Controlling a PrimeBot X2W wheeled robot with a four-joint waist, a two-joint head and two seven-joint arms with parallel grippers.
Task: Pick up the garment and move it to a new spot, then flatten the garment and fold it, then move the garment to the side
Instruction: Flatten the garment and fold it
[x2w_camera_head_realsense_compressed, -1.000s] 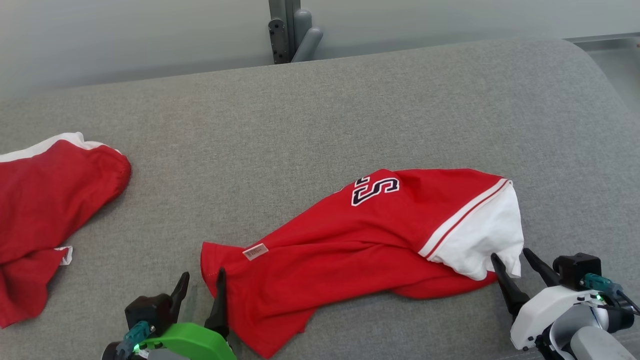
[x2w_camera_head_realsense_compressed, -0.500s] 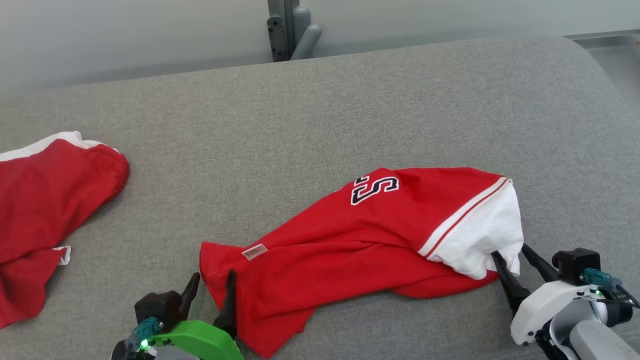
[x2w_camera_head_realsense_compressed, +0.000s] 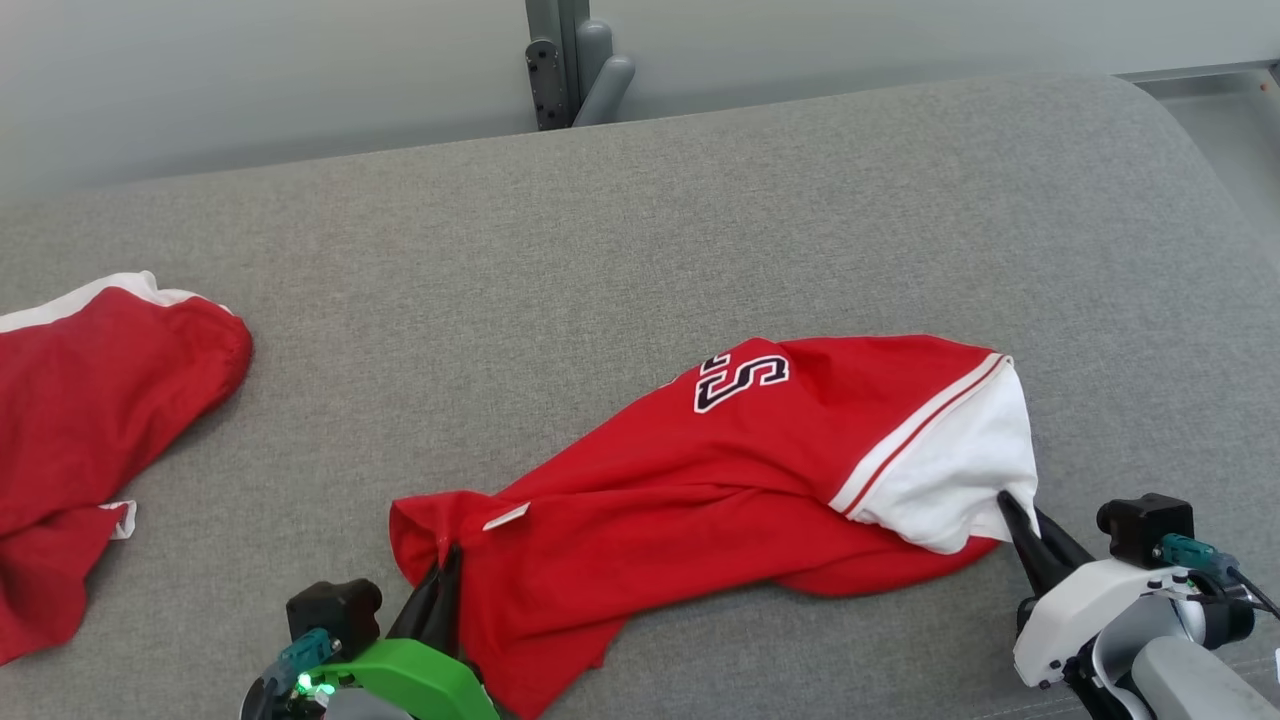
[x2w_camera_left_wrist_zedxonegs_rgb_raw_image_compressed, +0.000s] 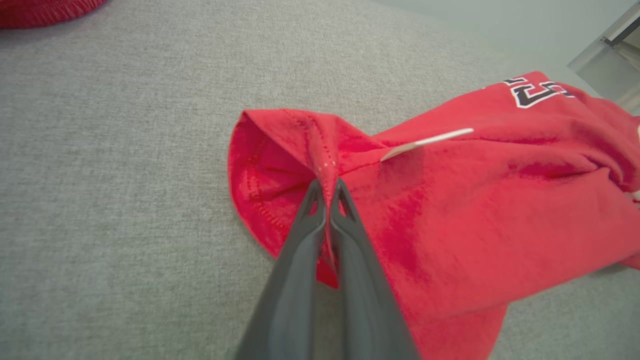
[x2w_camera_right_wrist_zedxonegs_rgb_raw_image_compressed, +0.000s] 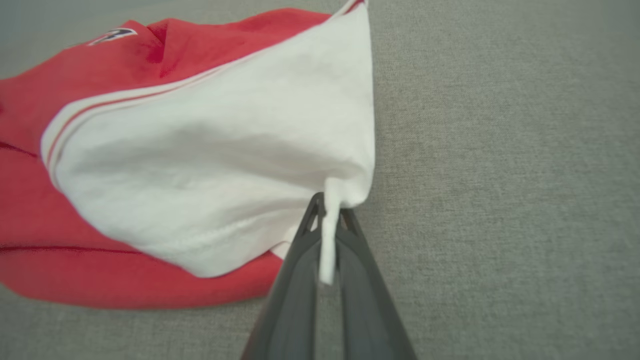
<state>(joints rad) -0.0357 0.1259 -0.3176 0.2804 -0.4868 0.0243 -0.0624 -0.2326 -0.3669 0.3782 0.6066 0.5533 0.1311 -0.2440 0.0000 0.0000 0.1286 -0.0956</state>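
Open a second ago, the left gripper (x2w_camera_head_realsense_compressed: 447, 562) now clamps the shirt (x2w_camera_head_realsense_compressed: 720, 480) at its red hem; the right gripper (x2w_camera_head_realsense_compressed: 1008, 503) clamps its white end, lower right; a second garment (x2w_camera_head_realsense_compressed: 90, 410) is cut off at the left edge.

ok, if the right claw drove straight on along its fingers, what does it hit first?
The right claw is shut on the hem of the garment's white sleeve. Going straight on, it would likely push into more of that sleeve first. How much fabric lies beyond is hard to judge.
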